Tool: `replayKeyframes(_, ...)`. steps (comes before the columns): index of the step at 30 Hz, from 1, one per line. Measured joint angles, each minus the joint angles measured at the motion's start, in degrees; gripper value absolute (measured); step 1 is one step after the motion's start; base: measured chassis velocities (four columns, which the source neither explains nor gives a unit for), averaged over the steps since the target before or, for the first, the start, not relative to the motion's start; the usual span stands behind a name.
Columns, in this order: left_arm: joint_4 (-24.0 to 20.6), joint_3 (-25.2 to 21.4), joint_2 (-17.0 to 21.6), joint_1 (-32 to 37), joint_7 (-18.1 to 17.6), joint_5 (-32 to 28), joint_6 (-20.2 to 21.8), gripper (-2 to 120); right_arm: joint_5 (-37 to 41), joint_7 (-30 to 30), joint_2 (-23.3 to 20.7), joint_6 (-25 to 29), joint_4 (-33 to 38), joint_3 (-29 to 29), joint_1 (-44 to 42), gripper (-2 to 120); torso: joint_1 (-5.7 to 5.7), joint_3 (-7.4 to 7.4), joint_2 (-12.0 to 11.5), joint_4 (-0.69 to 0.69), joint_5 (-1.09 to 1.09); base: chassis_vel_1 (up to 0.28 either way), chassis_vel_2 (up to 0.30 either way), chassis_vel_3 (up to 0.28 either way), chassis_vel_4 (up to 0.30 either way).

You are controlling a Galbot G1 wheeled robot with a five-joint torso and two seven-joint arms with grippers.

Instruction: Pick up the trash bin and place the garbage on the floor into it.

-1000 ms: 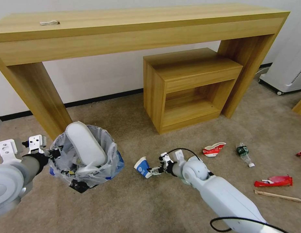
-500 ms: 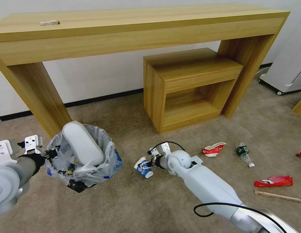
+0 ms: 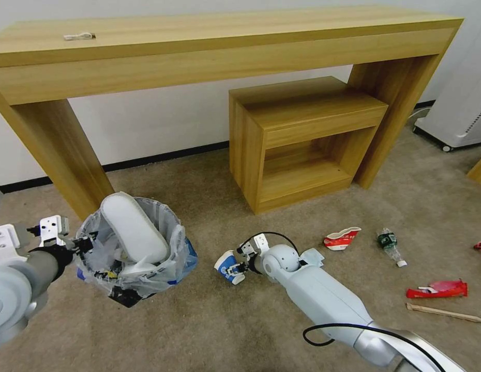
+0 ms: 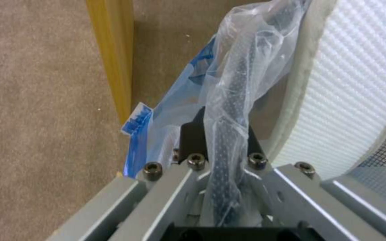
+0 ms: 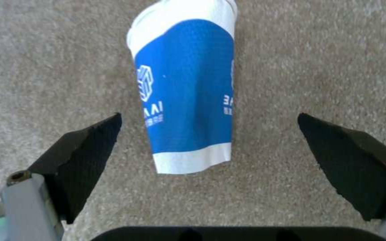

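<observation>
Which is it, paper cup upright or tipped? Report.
Tipped. The paper cup lies on its side on the carpet, between the right gripper's open fingers.

Left arm: raised at the left, wrist tilted downward; left gripper (image 3: 85, 242) fingers (image 4: 193, 134) clamped together. Right arm: stretched forward and low to the floor; right gripper (image 5: 211, 147) fingers (image 5: 85, 150) spread wide apart.

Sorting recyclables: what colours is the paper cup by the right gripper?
The paper cup is blue with white bands and white print, clearest in the right wrist view.
</observation>
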Motion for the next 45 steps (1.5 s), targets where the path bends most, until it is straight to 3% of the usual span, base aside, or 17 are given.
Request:
replayKeyframes(7,-0.1,0.0,-0.3,0.0,0.0,0.3,0.0,1,-1.4,-2.1,0.7,1.3,-1.4,0.2,0.6,100,0.0,0.0,0.0,0.0,0.0,0.0,0.0,0.0,0.0)
replayKeyframes(11,-0.2,0.2,-0.5,0.2,0.1,0.7,0.0,1,-2.9,-4.0,1.4,3.0,-2.5,0.2,0.8,94,0.0,0.0,0.0,0.0,0.0,0.0,0.0,0.0,0.0)
replayKeyframes(14,-0.2,0.3,-0.7,0.3,0.2,1.0,0.0,1,-4.5,-6.0,2.0,4.9,-3.6,0.2,0.8,78,0.0,0.0,0.0,0.01,0.0,0.0,0.0,0.0,0.0)
replayKeyframes(18,-0.2,0.4,-0.7,0.4,0.2,1.0,0.0,1,-5.0,-6.3,2.2,5.1,-4.1,0.3,0.8,70,0.0,0.0,0.0,0.0,0.0,0.0,0.0,0.0,0.0)
replayKeyframes(24,-0.2,1.0,-0.9,0.2,0.3,1.2,0.0,1,-6.4,-5.5,2.7,3.4,-5.8,0.7,0.4,43,0.0,0.0,0.0,0.0,0.0,0.0,0.0,0.0,0.0)
replayKeyframes(32,-0.2,1.3,-1.0,0.0,0.4,1.3,0.0,1,-7.2,-6.2,2.7,3.6,-6.5,1.6,0.0,18,0.0,0.0,0.0,0.01,0.01,0.0,0.0,0.0,0.0)
replayKeyframes(35,-0.2,1.3,-1.0,-0.1,0.4,1.4,0.0,1,-7.5,-6.6,2.6,4.2,-6.5,1.8,-0.3,4,0.0,0.0,0.0,0.0,0.01,0.0,0.0,0.0,0.0)
replayKeyframes(45,0.0,1.3,-0.8,0.0,0.5,1.4,0.0,1,-7.1,-6.7,1.9,6.7,-4.8,2.8,-0.6,0,0.0,0.0,0.0,0.0,0.0,0.0,0.0,0.0,0.0)
